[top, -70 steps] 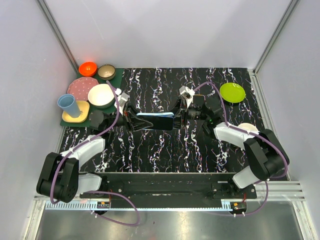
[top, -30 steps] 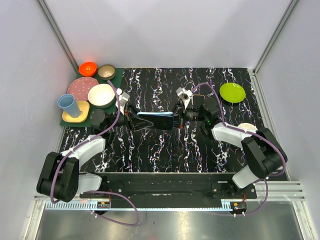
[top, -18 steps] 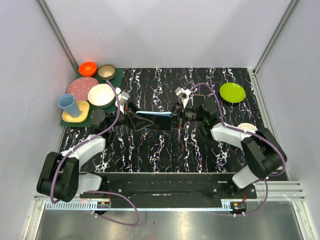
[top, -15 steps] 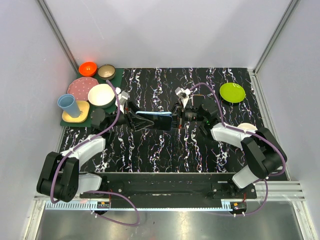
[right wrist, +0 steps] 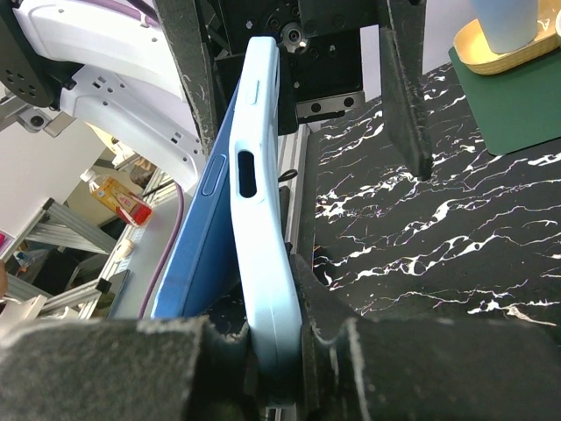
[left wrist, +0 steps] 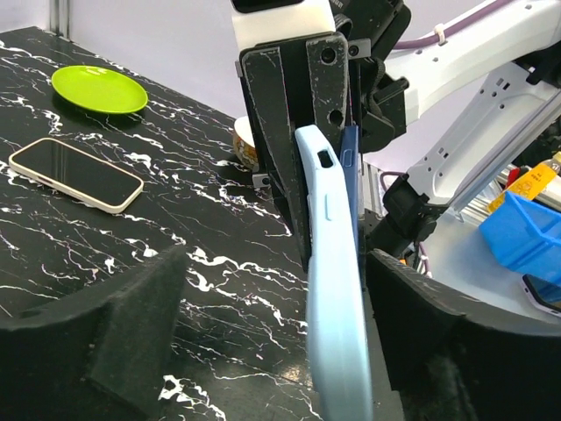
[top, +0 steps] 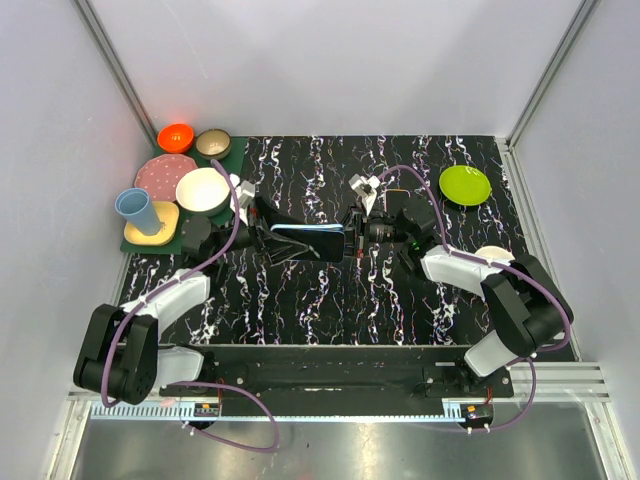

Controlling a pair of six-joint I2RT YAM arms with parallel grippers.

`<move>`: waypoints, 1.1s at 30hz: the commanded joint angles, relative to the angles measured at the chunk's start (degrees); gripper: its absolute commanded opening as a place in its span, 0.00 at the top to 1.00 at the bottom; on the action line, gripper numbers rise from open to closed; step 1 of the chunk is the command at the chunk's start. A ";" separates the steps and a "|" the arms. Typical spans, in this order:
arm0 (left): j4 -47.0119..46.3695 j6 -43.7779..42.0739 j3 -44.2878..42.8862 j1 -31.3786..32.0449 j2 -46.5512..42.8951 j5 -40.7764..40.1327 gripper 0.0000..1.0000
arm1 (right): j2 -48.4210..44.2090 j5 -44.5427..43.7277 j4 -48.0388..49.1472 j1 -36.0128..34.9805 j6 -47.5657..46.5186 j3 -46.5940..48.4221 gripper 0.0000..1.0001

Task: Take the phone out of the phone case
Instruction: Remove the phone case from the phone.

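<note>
My right gripper, jaws tight on the case, phone partly out; my left gripper, jaws apart around both.

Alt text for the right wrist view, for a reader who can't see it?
The right gripper is shut on the near end of a pale blue case standing on edge, with a darker blue phone angling away on its left. Beyond, the left gripper stands open around the case's far end.

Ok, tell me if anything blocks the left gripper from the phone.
Nothing visible does. The phone, partly out of the phone case, sits inside the open left gripper; the right gripper clamps the case's other end.
</note>
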State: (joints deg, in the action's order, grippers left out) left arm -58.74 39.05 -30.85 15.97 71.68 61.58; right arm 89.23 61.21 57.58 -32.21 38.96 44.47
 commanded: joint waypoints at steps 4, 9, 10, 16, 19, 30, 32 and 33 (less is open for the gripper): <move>-2.52 -2.75 -2.11 0.03 -2.77 -2.61 0.07 | 0.15 1.10 2.63 -0.75 0.42 2.91 1.00; -3.22 -2.84 -1.67 -0.23 -3.91 -2.69 0.01 | 0.42 0.23 -1.32 -0.84 -1.34 3.43 1.00; -3.31 -2.84 -1.58 -0.32 -4.00 -2.70 0.01 | 0.50 0.23 -1.77 -0.84 -1.52 3.52 1.00; -3.40 -3.01 -1.41 -0.94 -4.62 -3.22 0.01 | 1.21 0.66 -2.30 -0.84 -1.34 3.78 1.00; -2.79 -3.19 -1.58 -1.64 -4.88 -3.92 0.01 | 1.21 0.67 -2.82 -0.84 -1.69 3.87 1.00; 6.79 -11.53 -1.93 -4.19 -7.87 -9.28 0.01 | 1.82 0.14 -9.68 -0.75 -4.85 5.28 1.00; 7.41 -12.24 -2.11 -4.36 -8.48 -9.46 0.01 | 2.00 0.05 -10.03 -0.84 -4.95 5.37 1.00; 7.59 -12.41 -2.37 -4.36 -8.57 -9.55 0.01 | 2.00 -0.04 -10.21 -0.75 -4.95 5.45 1.00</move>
State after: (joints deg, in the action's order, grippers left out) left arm -51.79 30.79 -30.85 12.05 65.28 54.52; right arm 91.33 61.06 46.61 -32.29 35.53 46.59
